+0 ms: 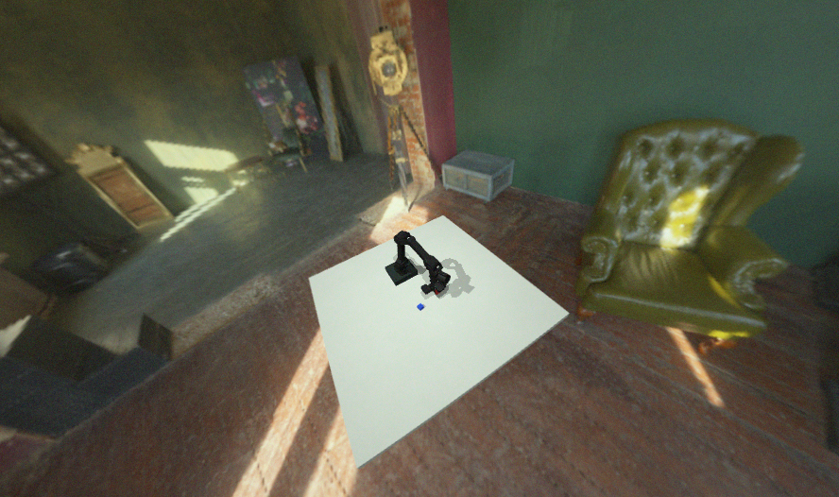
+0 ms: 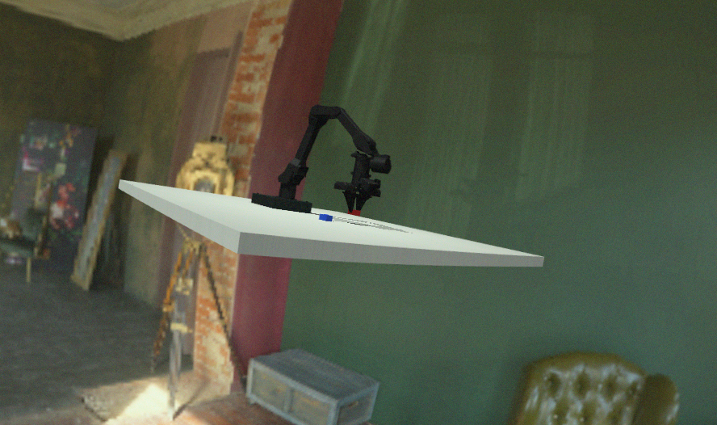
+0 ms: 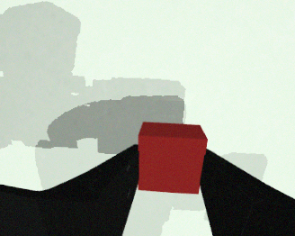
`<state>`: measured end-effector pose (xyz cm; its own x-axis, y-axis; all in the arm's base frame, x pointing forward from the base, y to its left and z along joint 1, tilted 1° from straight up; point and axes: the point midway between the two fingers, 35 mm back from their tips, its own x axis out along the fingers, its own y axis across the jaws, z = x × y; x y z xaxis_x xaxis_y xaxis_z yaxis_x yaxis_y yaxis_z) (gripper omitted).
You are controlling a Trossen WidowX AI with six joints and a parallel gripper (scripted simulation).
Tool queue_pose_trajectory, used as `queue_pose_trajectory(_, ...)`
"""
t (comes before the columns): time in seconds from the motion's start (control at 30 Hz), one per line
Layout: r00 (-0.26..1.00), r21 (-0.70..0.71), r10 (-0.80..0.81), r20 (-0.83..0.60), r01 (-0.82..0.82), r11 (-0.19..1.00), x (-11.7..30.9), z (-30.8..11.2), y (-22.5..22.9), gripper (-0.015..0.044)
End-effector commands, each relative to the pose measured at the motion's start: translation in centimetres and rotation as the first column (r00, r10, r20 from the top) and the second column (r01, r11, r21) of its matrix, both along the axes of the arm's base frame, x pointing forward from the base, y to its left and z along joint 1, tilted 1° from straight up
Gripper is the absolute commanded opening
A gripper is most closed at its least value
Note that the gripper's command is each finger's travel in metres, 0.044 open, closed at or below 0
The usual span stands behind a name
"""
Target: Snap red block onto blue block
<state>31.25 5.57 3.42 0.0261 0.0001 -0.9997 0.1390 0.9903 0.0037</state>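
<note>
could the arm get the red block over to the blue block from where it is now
Probably yes: the pincer grips the red block, and nothing visible stands between it and the blue block.

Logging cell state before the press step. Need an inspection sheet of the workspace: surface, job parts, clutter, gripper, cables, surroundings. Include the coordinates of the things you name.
Surface: white slab (image 1: pixel 410 383) (image 2: pixel 192 208), arm's shadow falling on it.
Job's things: red block (image 2: pixel 354 212) (image 3: pixel 170 164) held, not on the blue block; blue block (image 1: pixel 419 306) (image 2: pixel 325 217) on the slab, off to one side.
Clutter: nothing seen on the slab.
Grippers: one pincer (image 2: pixel 354 211) (image 3: pixel 169 154), shut on the red block, pointing down.
Cables: nothing seen.
Surroundings: green tufted armchair (image 1: pixel 676 265) (image 2: pixel 583 393), grey chest (image 1: pixel 478 166) (image 2: pixel 311 380) and tripod-mounted yellow device (image 1: pixel 387 64) (image 2: pixel 205 166), all off the slab.
</note>
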Motion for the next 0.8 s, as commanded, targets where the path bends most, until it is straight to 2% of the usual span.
queue_pose_trajectory(0.0, 1.0, 0.001, 0.0, 0.01, 0.0, 1.0, 0.3, 2.1, 0.1, 0.0)
queue_pose_trajectory(0.47, 1.0, 0.008, 0.015, -0.011, -0.015, 1.0, -0.8, 8.5, 0.2, 0.0)
queue_pose_trajectory(0.77, 0.999, 0.008, 0.032, -0.012, -0.032, 0.999, -0.5, 8.2, -1.2, 0.0)
